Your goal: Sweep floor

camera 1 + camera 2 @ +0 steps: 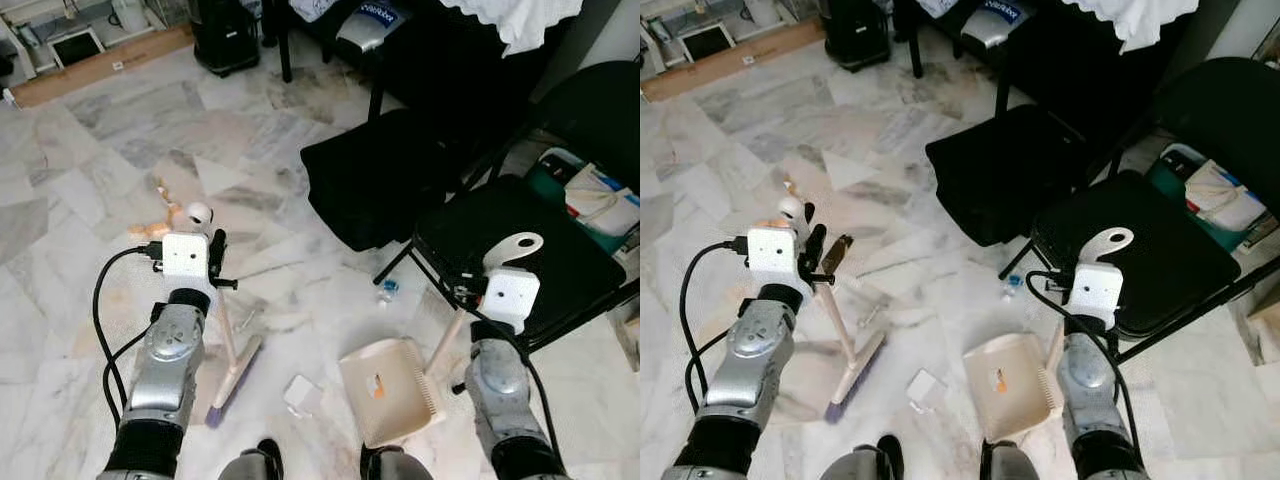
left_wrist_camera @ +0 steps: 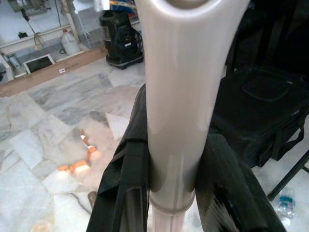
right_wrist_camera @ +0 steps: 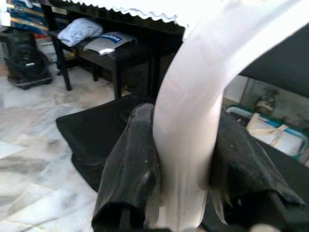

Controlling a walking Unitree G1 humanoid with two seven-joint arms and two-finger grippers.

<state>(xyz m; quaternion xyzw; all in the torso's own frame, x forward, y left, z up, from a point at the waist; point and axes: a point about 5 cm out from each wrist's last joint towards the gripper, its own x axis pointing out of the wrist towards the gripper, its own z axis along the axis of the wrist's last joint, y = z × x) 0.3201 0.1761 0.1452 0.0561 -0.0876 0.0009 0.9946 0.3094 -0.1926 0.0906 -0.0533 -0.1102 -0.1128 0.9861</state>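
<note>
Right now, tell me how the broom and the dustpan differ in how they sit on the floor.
The broom stands tilted, its bristle head on the marble by the robot's left foot; the dustpan lies flat and open before its right foot. The broom head is narrow with purple bristles; the dustpan is a broad cream scoop with an orange mark inside. Both have pale handles, each clamped in a pincer: left pincer on the broom, right pincer on the dustpan.

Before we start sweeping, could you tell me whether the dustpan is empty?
Nearly empty: the dustpan, held by the right tool, shows one small orange bit inside.

light: bright, even daylight | shadows: soft | glare: white cloth overexposed | blur: near handles in wrist views
</note>
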